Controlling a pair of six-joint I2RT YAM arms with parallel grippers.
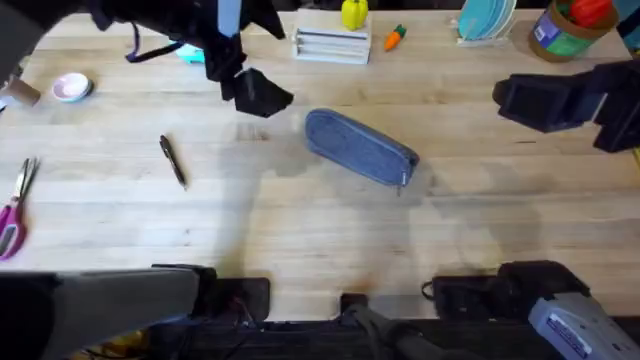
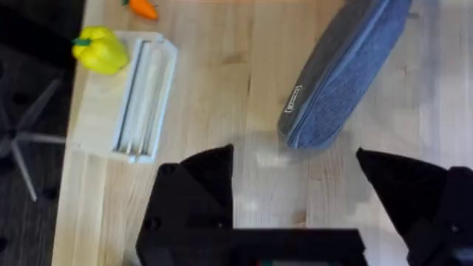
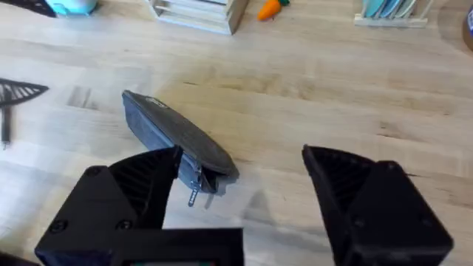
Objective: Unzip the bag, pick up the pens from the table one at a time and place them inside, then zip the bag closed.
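Currently, going left to right across the table [image 1: 300,230]: one dark pen [image 1: 173,161] lies toward the left edge, the left gripper [image 1: 262,95] hovers wide open and empty near the far edge, the closed bag [image 1: 361,147] lies mid-table, and the right gripper [image 1: 520,100], also spread and empty, hangs near the right edge. Likely risks: the unsecured bag sliding when the zipper pull [image 3: 194,193] is tugged, or fingers missing that small pull.

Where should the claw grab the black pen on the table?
Probably around the middle of the pen, coming straight down from above. It lies flat and alone on the table, so the fingers can close across its thin width. The left claw is nearer and open.
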